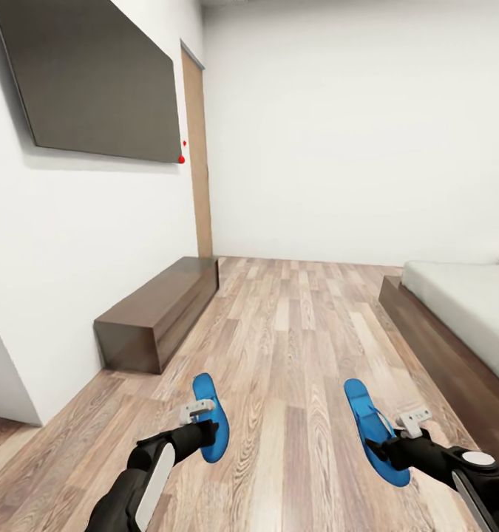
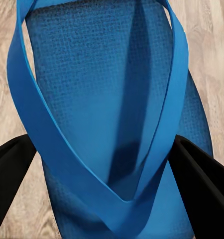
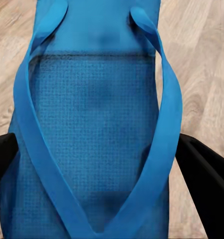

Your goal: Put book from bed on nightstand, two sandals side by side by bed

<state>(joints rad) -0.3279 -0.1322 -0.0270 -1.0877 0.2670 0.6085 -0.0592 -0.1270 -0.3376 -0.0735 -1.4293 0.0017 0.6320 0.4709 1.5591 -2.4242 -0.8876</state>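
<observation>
In the head view the robot faced down a white-walled bedroom with a wood-plank floor (image 1: 293,347). Each arm carried one bright blue sandal out in front of the trunk, above the floor. The left tool (image 1: 199,421) was closed on the left sandal (image 1: 211,417), and in the left wrist view its two black fingers (image 2: 199,174) pressed against either edge of the sole near the toe post, where the thin straps met in a V over the textured footbed (image 2: 92,99). The right tool (image 1: 397,443) gripped the right sandal (image 1: 373,428) in the same manner; in the right wrist view its black fingers (image 3: 206,184) sat at both sides of the sole with the straps (image 3: 167,114) running up between them. The two sandals pointed roughly the same way, away from the robot, and were well apart from each other. The bed (image 1: 463,310), with its dark wooden frame and pale mattress, lay along the right side of the room, its far corner well ahead of the right sandal. On the left wall hung a dark flat screen (image 1: 94,74), and below it a low brown cabinet (image 1: 160,310) stood on the floor beside a narrow wooden door (image 1: 199,155).
</observation>
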